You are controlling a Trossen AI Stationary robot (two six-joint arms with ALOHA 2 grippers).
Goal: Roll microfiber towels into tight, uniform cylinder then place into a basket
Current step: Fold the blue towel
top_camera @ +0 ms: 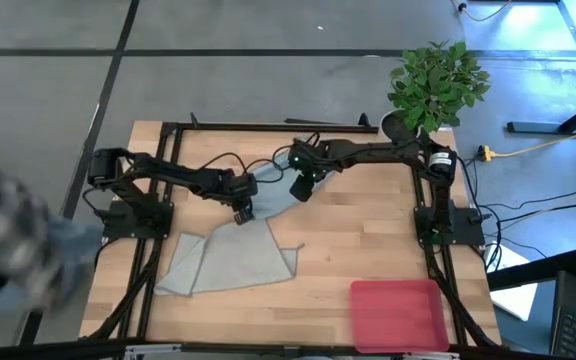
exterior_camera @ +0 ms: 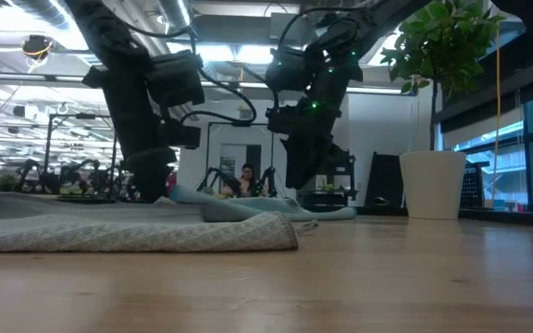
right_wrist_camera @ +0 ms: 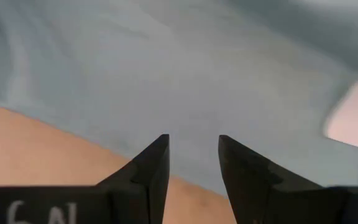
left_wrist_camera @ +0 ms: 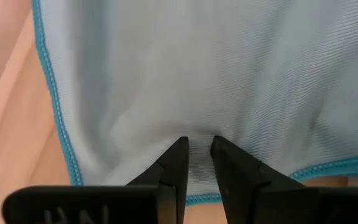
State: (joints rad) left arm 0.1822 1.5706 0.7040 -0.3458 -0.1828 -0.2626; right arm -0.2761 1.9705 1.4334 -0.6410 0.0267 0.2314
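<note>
The small light teal-blue towel point(top_camera: 273, 196) lies on the table's far middle, between my two grippers; its white tag point(right_wrist_camera: 353, 121) shows in the right wrist view. My left gripper point(top_camera: 243, 213) is down on the towel's left part and part open. My right gripper point(top_camera: 301, 190) is open just over the towel's right edge point(right_wrist_camera: 191, 155), fingers clear above the cloth. The larger grey-green towel point(top_camera: 230, 262) lies crumpled and partly folded on the table nearer the front. The pink basket point(top_camera: 398, 315) sits at the front right. My left gripper holds its two fingertips apart over the teal towel point(left_wrist_camera: 199, 144), a little inside the blue-stitched hem point(left_wrist_camera: 194, 199) and near a corner. The fingers come from above, pointing down. The towel lies on the table, wrinkled toward the fingertips.
A potted plant point(top_camera: 433, 85) in a white pot point(exterior_camera: 430, 185) stands at the table's far right corner. A blurred grey shape point(top_camera: 13, 245) shows beyond the table's left edge. Bare wood lies between the grey-green towel and the basket.
</note>
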